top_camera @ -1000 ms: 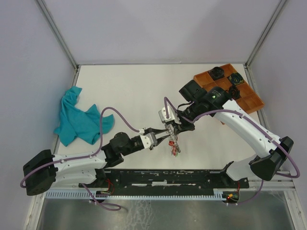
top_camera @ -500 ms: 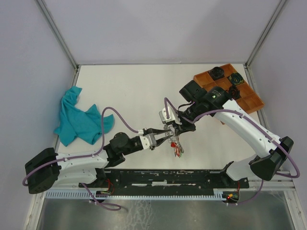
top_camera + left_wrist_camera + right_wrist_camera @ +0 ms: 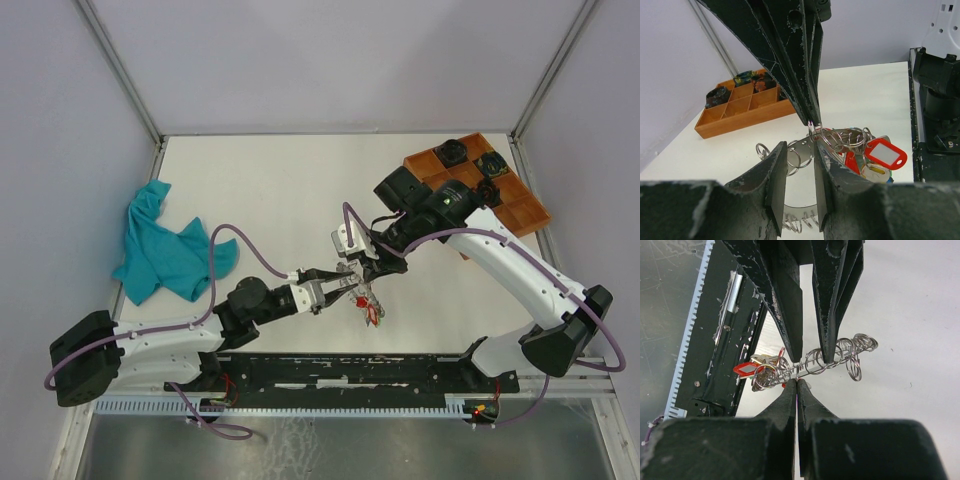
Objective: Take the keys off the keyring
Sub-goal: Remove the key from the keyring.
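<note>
The keyring (image 3: 845, 137) is a silver band strung with many small wire rings, held above the table between both arms (image 3: 360, 290). My left gripper (image 3: 799, 150) is part open around its band, one finger on each side. My right gripper (image 3: 798, 381) is shut, its tips pinching one small wire ring on the keyring (image 3: 812, 367). From the keyring's near end hang the bunched keys (image 3: 875, 162), a red tag (image 3: 885, 152) foremost. In the top view the left gripper (image 3: 352, 285) and right gripper (image 3: 362, 275) meet over the keys (image 3: 372, 310).
An orange compartment tray (image 3: 480, 185) holding dark parts sits at the back right of the table. A teal cloth (image 3: 165, 250) lies at the left. The black mounting rail (image 3: 350, 370) runs along the near edge, close below the keys.
The left gripper and the hanging keys have shifted slightly right, and the red tag has turned more into view. Both grips stay as they were.
</note>
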